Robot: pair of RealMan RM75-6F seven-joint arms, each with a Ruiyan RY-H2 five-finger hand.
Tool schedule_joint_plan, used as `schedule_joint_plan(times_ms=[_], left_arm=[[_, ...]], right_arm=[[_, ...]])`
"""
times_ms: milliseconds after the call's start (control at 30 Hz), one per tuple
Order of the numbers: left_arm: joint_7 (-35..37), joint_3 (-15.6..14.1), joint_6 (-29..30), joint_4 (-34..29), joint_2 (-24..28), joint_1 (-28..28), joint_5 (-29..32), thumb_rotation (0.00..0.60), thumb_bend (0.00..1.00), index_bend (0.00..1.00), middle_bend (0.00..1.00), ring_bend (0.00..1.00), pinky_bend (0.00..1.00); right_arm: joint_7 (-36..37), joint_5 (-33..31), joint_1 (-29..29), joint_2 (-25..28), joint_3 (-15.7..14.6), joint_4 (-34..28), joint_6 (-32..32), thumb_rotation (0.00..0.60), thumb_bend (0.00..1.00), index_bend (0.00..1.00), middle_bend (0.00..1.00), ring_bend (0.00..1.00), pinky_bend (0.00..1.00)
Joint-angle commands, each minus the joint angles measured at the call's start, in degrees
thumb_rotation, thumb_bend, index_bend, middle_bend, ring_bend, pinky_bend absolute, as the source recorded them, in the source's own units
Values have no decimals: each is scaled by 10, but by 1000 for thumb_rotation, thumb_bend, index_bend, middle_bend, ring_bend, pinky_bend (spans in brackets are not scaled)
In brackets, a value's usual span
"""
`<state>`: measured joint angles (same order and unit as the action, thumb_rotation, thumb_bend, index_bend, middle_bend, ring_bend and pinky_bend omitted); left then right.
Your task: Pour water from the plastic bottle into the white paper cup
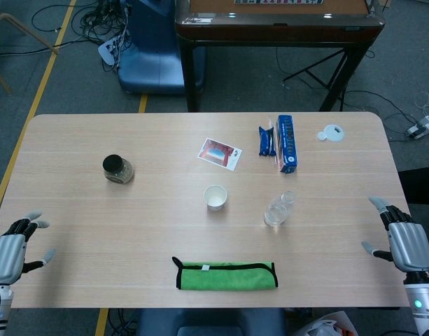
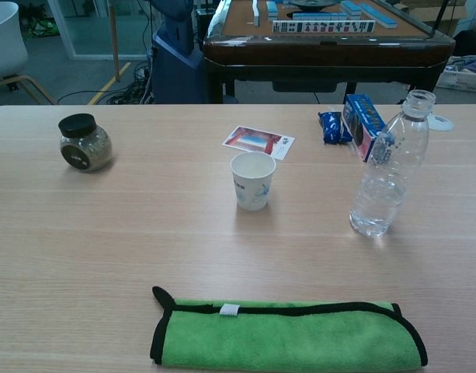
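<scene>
A clear plastic bottle (image 1: 279,208) (image 2: 390,170) stands upright without a cap, right of centre on the table, with water in it. The white paper cup (image 1: 215,197) (image 2: 252,180) stands upright to its left, its mouth up. My right hand (image 1: 402,239) hovers at the table's right edge, fingers spread and empty, far from the bottle. At the left front corner my left hand (image 1: 11,248) is also spread and empty. Neither hand appears in the chest view.
A green folded cloth (image 1: 226,274) (image 2: 288,335) lies near the front edge. A black-lidded jar (image 1: 117,169) (image 2: 84,143) stands at left. A card (image 1: 220,153), a blue packet (image 1: 266,141), a blue box (image 1: 287,143) and a flat white disc lie at the back.
</scene>
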<state>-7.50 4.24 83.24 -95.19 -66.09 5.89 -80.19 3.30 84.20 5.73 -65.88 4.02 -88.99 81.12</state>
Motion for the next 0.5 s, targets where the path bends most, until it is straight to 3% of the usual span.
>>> schedule_joint_plan(times_ms=[33, 500], left_arm=[[-1, 0, -1, 0, 0, 0, 1, 600, 170, 351, 205, 238, 507], [15, 1, 7, -6, 12, -7, 6, 600, 170, 351, 205, 239, 508]], right_arm=[[24, 2, 13, -10, 7, 9, -12, 600, 14, 117, 179, 193, 324], [72, -5, 100, -98, 35, 72, -103, 600, 14, 117, 181, 193, 324]])
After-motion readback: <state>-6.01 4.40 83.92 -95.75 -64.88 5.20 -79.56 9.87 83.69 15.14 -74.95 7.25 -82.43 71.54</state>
